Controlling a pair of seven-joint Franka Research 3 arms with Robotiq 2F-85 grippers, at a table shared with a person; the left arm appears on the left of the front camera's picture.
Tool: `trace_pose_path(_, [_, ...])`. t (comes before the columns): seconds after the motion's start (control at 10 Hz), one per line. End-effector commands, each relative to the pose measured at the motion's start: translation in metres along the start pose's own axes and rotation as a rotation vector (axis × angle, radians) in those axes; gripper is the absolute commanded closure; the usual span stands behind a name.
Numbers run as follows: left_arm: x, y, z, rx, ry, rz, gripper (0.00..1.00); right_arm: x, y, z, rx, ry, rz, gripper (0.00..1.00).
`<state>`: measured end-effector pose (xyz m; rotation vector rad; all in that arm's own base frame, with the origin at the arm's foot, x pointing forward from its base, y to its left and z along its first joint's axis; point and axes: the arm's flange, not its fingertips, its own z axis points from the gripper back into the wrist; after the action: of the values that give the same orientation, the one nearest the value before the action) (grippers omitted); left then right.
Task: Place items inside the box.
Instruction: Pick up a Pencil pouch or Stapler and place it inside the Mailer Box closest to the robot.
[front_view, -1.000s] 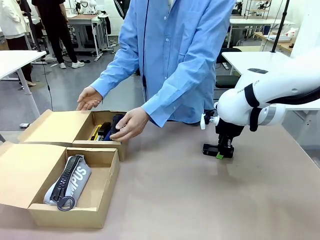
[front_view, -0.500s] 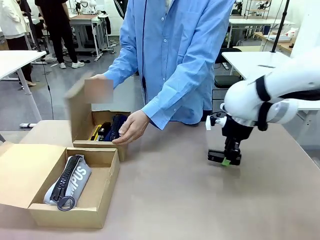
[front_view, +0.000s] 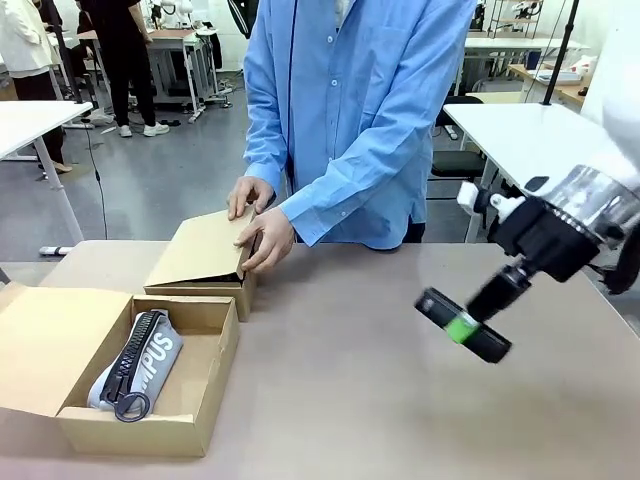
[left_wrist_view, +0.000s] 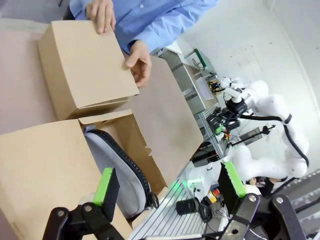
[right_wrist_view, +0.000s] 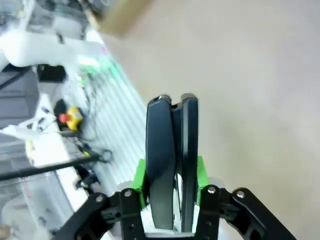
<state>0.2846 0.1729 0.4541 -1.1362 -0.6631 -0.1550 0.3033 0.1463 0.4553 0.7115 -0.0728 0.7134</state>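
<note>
A black stapler (right_wrist_view: 170, 135) sits clamped between the green pads of my right gripper (right_wrist_view: 170, 172). In the front view that gripper (front_view: 462, 328) hangs tilted above the table's right side, with the stapler (front_view: 435, 308) sticking out toward the left. The near cardboard box (front_view: 215, 345) stands open at the front left and holds a grey pouch (front_view: 140, 360) with a black zip. Behind it the person's hands (front_view: 265, 238) press the lid of the far box (front_view: 200, 250) down. My left gripper (left_wrist_view: 170, 185) is open and outside the front view.
The near box's lid flap (front_view: 45, 345) lies spread out to the left. The person in a blue shirt (front_view: 350, 110) stands at the far edge behind the closed box (left_wrist_view: 85, 65). Bare tabletop (front_view: 340, 400) stretches between the boxes and my right gripper.
The person swung the far box's lid over and shut it, covering what lay inside. My right arm rose and moved right and nearer, tilting with the stapler still gripped.
</note>
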Motion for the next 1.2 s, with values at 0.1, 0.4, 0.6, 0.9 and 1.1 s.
trace_pose_path(0.1, [0.0, -0.001, -0.001, -0.018, -0.02, -0.02, 0.0, 0.034, 0.055, -0.074, 0.011, -0.08, -0.155, 1.0])
trace_pose_path(0.4, [0.0, -0.001, -0.001, -0.018, -0.02, -0.02, 0.0, 0.063, 0.084, -0.106, 0.069, 0.016, 0.028, 1.0])
trace_pose_path(0.6, [0.0, -0.001, -0.001, -0.018, -0.02, -0.02, 0.0, 0.038, 0.087, -0.092, 0.074, -0.015, -0.087, 1.0])
trace_pose_path(0.9, [0.0, -0.001, -0.001, -0.018, -0.02, -0.02, 0.0, 0.038, 0.087, -0.092, 0.074, -0.015, -0.087, 1.0])
trace_pose_path(1.1, [0.0, -0.001, -0.001, -0.018, -0.02, -0.02, 0.0, 0.051, 0.079, -0.093, 0.098, -0.216, -0.169, 0.58])
